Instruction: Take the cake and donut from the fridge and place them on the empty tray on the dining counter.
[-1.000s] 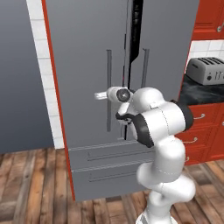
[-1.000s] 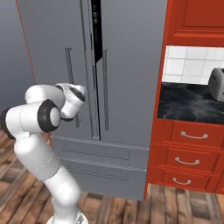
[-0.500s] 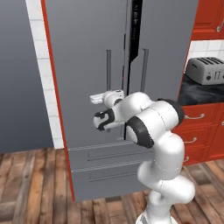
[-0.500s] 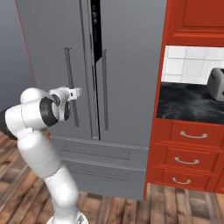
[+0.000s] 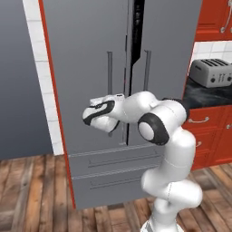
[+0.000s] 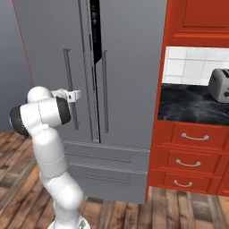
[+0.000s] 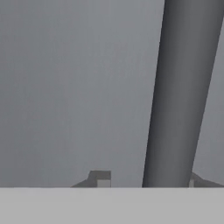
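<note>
Base views: behind my arm, left and right, both facing the fridge [image 5: 95, 68] doors.
Hand view: close against the door handle [image 7: 179, 100].

A glossy black marble counter [image 5: 195, 96] [image 6: 192, 105] tops the red lower cabinets just beside the tall grey fridge. A silver slotted toaster [image 5: 211, 72] [image 6: 219, 85] stands directly on it, toward the back edge against the white tiled wall. The brown wood-plank floor [image 5: 31, 190] [image 6: 134, 210] carries the fridge and cabinets.

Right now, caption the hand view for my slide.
Gripper straddling the fridge's left door handle, close against the grey door.
</note>
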